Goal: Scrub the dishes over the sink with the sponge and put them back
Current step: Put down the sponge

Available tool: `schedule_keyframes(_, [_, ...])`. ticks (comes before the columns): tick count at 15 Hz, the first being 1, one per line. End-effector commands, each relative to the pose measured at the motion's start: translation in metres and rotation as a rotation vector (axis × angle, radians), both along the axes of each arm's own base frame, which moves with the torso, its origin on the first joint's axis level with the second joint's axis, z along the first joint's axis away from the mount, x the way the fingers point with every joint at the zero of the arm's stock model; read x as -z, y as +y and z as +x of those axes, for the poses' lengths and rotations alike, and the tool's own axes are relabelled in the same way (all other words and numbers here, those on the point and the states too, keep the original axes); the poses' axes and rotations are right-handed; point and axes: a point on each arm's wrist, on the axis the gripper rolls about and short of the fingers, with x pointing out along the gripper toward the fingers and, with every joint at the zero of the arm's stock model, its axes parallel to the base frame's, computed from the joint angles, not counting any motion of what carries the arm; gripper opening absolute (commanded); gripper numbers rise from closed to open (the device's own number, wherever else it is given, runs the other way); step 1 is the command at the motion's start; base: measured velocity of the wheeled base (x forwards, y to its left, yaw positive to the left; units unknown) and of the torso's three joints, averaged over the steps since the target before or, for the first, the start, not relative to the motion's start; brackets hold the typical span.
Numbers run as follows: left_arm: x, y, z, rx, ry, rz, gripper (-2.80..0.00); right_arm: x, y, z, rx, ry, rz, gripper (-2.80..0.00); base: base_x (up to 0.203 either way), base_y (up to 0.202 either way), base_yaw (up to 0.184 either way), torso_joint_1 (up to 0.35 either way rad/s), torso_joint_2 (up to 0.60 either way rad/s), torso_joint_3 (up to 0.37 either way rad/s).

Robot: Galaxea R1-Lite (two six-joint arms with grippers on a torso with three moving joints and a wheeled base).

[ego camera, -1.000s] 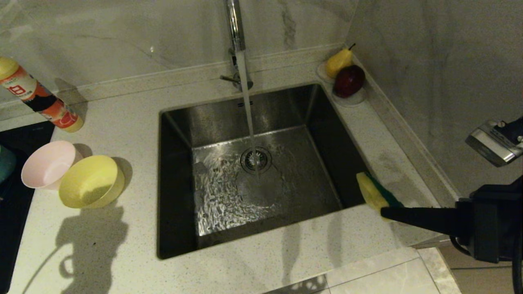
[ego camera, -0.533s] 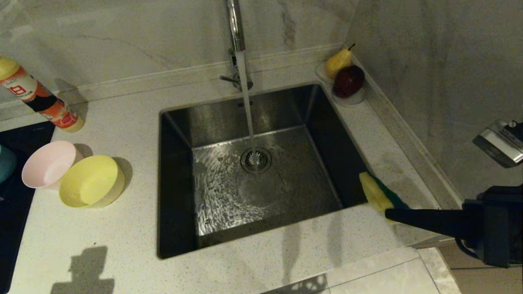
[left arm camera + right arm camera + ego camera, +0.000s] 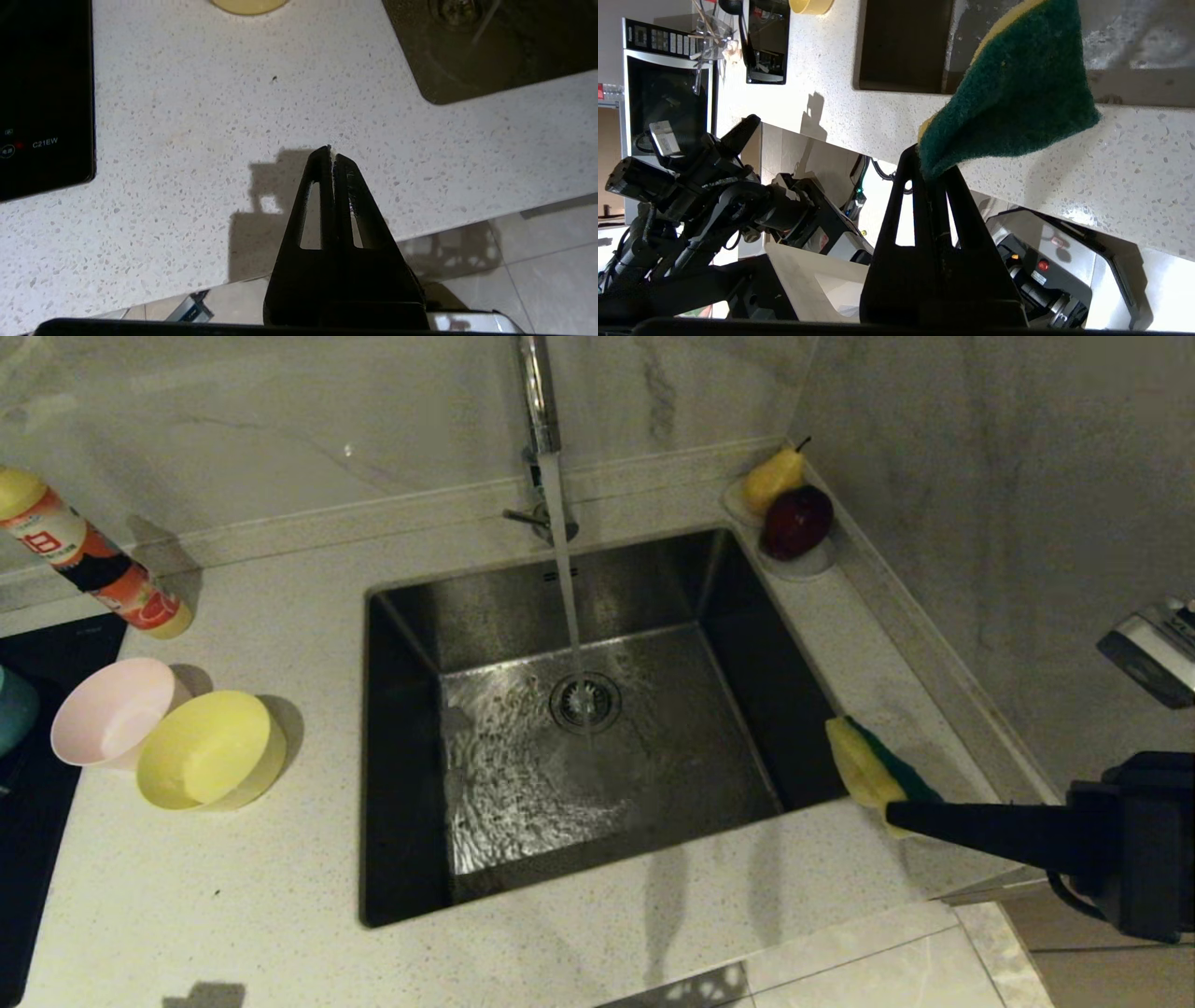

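A pale pink bowl and a yellow bowl stand side by side on the counter left of the sink. A teal-blue bowl is cut off at the far left edge. My right gripper is shut on one corner of the sponge and holds it over the sink's front right rim. In the right wrist view the sponge's green face shows above the gripper. My left gripper is shut and empty above the counter's front edge, with the yellow bowl far ahead.
Water runs from the chrome faucet onto the drain strainer. A tilted spray bottle stands back left. A white dish with a pear and an apple fills the back right corner. A black hob lies left.
The left arm's shadow has slid down the counter toward its front edge, almost out of the head view. The right gripper with the sponge has drifted slightly to the right.
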Motion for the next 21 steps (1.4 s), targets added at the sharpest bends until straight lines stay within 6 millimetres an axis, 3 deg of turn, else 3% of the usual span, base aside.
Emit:
schedule_keyframes(1, [0.003,0.0,0.0,-0.002,-0.002,-0.006,-2.8,-0.001,-0.001,-0.003,-0.002,-0.007,0.006,-2.8,0.0,0.0,0.0,0.0,0.0,0.0])
schedule_keyframes(5, [0.003,0.0,0.0,-0.002,-0.002,-0.009,-2.8,0.007,-0.004,-0.002,0.001,-0.059,-0.067,-2.8,0.0,0.0,0.0,0.0,0.0,0.0])
schedule_keyframes(15, [0.003,0.0,0.0,-0.002,-0.002,-0.009,-2.8,0.009,-0.016,-0.011,0.264,-0.18,-0.223,-2.8,0.0,0.0,0.0,0.0,0.0,0.0])
schedule_keyframes(21, [0.003,0.0,0.0,-0.002,-0.002,-0.009,-2.8,0.025,-0.015,-0.003,0.448,-0.148,-0.344,-2.8,0.0,0.0,0.0,0.0,0.0,0.0])
